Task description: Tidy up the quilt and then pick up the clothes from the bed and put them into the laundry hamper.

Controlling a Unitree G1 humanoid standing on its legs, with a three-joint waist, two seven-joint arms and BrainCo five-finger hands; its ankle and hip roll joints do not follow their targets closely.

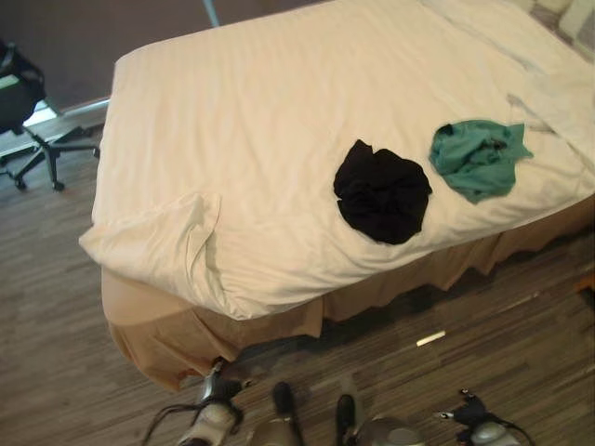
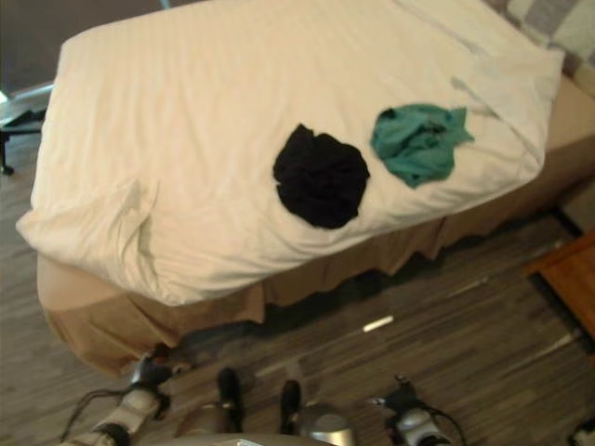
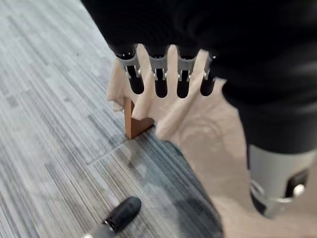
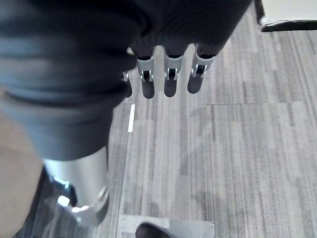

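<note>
Fingers (image 3: 158, 79) hang low, well off clothes (image 1: 382, 195).

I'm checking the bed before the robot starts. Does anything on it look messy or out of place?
Yes. A black garment and a green garment lie crumpled on the white quilt near its front edge. The quilt's near corner is folded and bunched, hanging over the tan bed skirt.
</note>
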